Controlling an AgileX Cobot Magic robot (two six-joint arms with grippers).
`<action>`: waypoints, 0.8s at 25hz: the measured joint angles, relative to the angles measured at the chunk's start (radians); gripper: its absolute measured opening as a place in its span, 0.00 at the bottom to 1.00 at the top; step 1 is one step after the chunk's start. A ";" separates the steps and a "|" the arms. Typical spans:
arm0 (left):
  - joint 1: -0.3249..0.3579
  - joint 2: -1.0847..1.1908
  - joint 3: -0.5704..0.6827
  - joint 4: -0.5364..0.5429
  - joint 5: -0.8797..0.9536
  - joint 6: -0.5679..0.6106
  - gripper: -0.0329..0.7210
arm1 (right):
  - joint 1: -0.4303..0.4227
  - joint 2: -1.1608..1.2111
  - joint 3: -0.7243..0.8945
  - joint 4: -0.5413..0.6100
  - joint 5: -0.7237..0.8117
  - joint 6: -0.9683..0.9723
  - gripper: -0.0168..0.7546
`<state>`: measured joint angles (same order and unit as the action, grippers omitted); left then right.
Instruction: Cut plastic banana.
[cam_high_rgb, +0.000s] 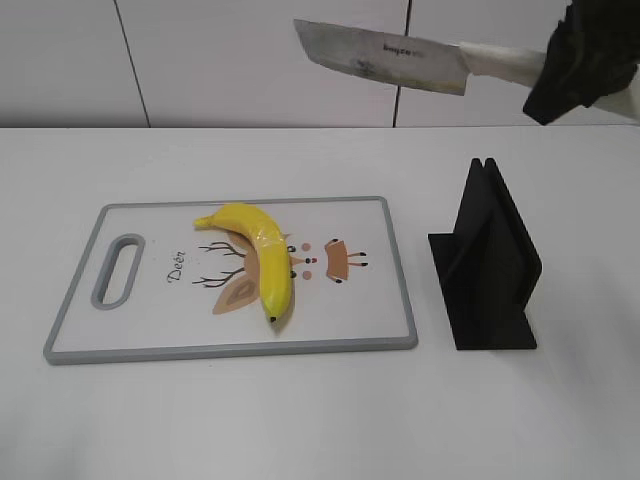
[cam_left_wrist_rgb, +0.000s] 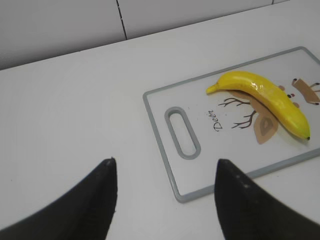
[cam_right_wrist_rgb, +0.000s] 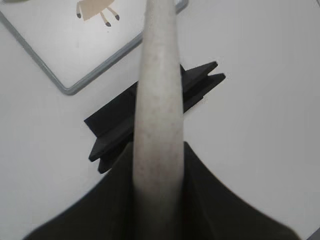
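Note:
A yellow plastic banana (cam_high_rgb: 262, 252) lies whole on a white cutting board with a grey rim (cam_high_rgb: 230, 349); both show in the left wrist view, banana (cam_left_wrist_rgb: 270, 97) and board (cam_left_wrist_rgb: 160, 145). My right gripper (cam_high_rgb: 578, 62) is shut on the white handle (cam_right_wrist_rgb: 157, 115) of a cleaver, whose steel blade (cam_high_rgb: 380, 55) is held high, up and to the right of the board. My left gripper (cam_left_wrist_rgb: 165, 172) is open and empty, over the table left of the board's handle slot; it is out of the exterior view.
A black knife stand (cam_high_rgb: 485, 262) sits on the white table right of the board; it shows below the handle in the right wrist view (cam_right_wrist_rgb: 117, 122). A white panelled wall runs behind the table.

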<state>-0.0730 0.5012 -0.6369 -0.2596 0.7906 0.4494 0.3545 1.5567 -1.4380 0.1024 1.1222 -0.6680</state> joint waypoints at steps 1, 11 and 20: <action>0.000 0.050 -0.021 -0.008 -0.021 0.028 0.81 | 0.000 0.020 -0.023 0.000 0.000 -0.033 0.24; -0.021 0.550 -0.359 -0.045 -0.066 0.351 0.81 | 0.000 0.303 -0.316 0.039 0.002 -0.301 0.24; -0.168 0.909 -0.675 -0.065 0.031 0.698 0.81 | 0.028 0.456 -0.434 0.089 0.054 -0.613 0.24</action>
<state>-0.2413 1.4103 -1.3119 -0.3246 0.8218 1.1478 0.3825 2.0123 -1.8723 0.1916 1.1764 -1.2807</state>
